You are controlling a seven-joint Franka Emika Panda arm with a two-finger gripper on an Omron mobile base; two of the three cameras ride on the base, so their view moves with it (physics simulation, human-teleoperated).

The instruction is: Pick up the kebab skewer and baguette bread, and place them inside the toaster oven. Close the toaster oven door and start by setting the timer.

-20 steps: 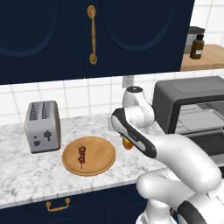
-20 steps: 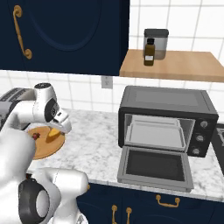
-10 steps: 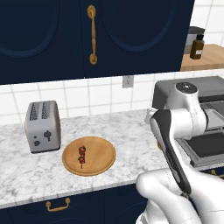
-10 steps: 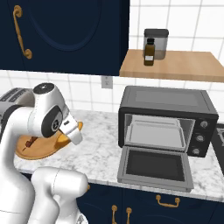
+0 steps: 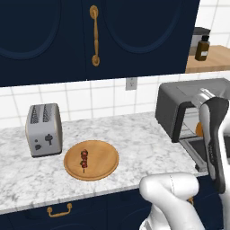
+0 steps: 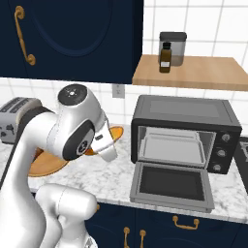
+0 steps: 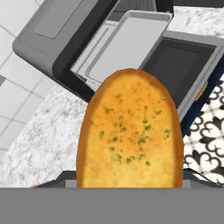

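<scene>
My gripper (image 7: 130, 180) is shut on the baguette bread (image 7: 130, 131), a golden loaf piece with green flecks that hides the fingertips in the hand view. A bit of the baguette bread (image 6: 115, 133) shows orange beside my hand, above the counter and left of the toaster oven (image 6: 186, 128). The toaster oven door (image 6: 170, 184) lies dropped open and flat, with a pale tray (image 7: 124, 41) inside the oven. The kebab skewer (image 5: 84, 160) rests on a round wooden plate (image 5: 105, 164) at the counter's left.
A silver two-slot toaster (image 5: 43, 129) stands left of the plate. Above the oven, a wooden shelf (image 6: 203, 72) carries a brown bottle (image 6: 165, 58) and a canister. Dark blue cabinets hang over the marble counter (image 5: 134, 134).
The arm has swung from over the wooden plate to the right toward the toaster oven, carrying the baguette bread. The skewer has stayed on the plate.
</scene>
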